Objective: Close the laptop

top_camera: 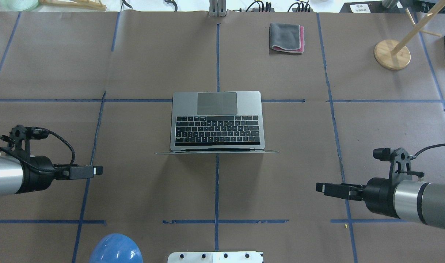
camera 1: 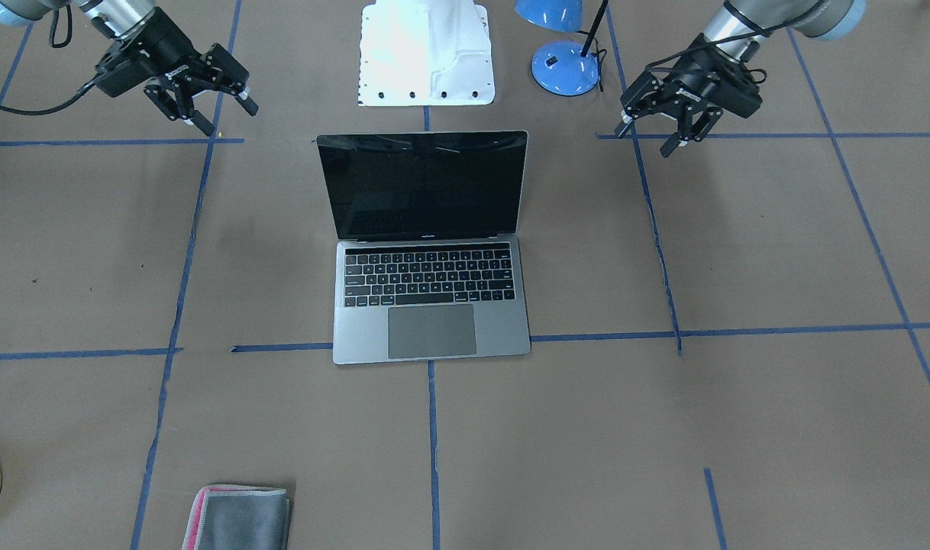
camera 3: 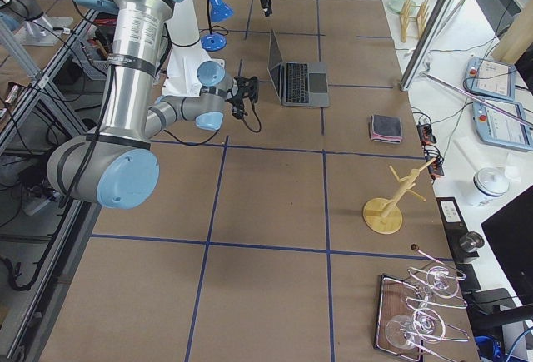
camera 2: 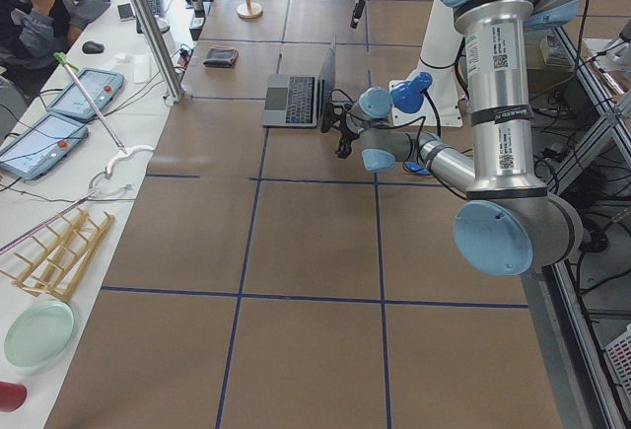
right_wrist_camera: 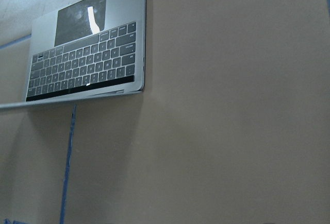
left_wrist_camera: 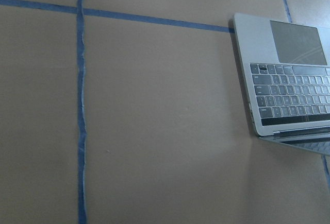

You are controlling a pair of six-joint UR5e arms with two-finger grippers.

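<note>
Laptop (top_camera: 217,122): it sits in the middle of the brown surface (top_camera: 153,54). It is wide open. The lid stands up and the black screen faces away from the robot.
Left fingers (top_camera: 85,171): they are spread apart and hold nothing. They hang in the air on the robot's left of the laptop, on the back side of the lid, well apart from it.
Right fingers (top_camera: 330,189): they are spread apart too, and hold nothing. They hang on the other side of the laptop, also behind the lid and well apart from it.
Done so far: nothing, I think. No fingers touch the laptop, and the lid is not down yet.
Left to do: all of it, I think. One arm must come up to the lid. Then it must push the top edge over and down onto the keys, until the laptop lies flat and shut.
</note>
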